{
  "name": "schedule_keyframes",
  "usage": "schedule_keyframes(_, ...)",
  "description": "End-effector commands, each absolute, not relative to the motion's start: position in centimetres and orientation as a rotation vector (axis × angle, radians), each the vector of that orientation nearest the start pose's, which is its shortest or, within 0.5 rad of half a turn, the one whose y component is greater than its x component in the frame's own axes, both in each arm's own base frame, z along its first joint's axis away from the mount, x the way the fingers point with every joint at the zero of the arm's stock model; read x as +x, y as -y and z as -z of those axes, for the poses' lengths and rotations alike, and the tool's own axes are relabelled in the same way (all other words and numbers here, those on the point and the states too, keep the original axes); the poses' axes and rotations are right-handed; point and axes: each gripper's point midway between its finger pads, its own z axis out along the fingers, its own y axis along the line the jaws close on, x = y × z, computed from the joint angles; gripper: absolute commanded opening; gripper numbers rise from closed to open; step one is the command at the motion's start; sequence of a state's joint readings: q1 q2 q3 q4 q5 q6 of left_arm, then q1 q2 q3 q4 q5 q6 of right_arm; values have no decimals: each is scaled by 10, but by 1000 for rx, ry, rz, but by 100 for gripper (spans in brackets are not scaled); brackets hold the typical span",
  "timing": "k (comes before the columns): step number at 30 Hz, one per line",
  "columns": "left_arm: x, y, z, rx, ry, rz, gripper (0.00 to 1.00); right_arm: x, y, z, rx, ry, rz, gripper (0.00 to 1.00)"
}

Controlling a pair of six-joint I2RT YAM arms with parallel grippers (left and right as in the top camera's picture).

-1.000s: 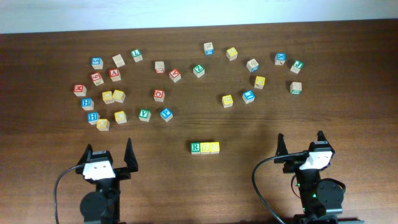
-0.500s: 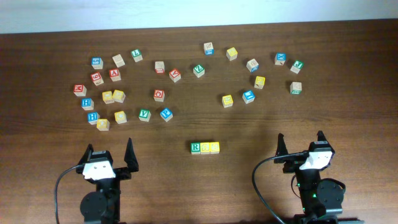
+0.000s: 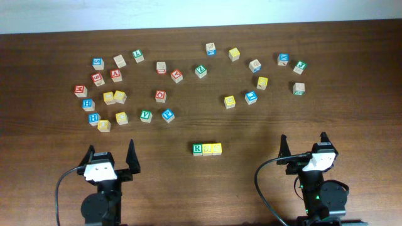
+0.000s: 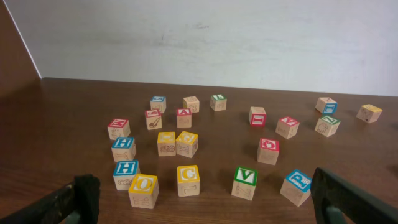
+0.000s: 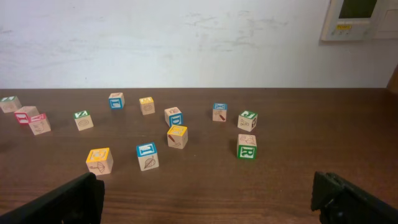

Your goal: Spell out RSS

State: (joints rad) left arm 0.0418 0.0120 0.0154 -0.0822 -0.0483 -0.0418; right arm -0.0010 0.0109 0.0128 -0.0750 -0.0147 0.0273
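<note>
Three letter cubes stand in a touching row at the table's front middle: a green-faced cube with a white R (image 3: 198,149) on the left, then two yellow-faced cubes (image 3: 208,149) (image 3: 217,149). The row shows only in the overhead view. My left gripper (image 3: 112,154) is open and empty, well to the row's left near the front edge. My right gripper (image 3: 303,144) is open and empty, well to the row's right. In the wrist views both grippers (image 4: 205,199) (image 5: 208,199) show spread fingers with nothing between them.
Many loose letter cubes lie scattered across the far half of the table, a cluster at left around a green V cube (image 4: 245,182) and a yellow C cube (image 4: 188,180), another at right with a green R-sided cube (image 5: 247,146). A white wall stands behind.
</note>
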Motion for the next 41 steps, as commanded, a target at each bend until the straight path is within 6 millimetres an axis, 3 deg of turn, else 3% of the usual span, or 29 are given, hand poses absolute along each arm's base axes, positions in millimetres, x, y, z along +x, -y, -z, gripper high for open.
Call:
schedule_keyframes(1, 245, -17, -156, -83, -1648, -41, 99, 246, -2, -156, 16, -1647, -32, 98)
schedule_keyframes(41, 245, -17, -156, -83, -1648, -41, 99, 246, -1, -156, 2, -1648, -3, 98)
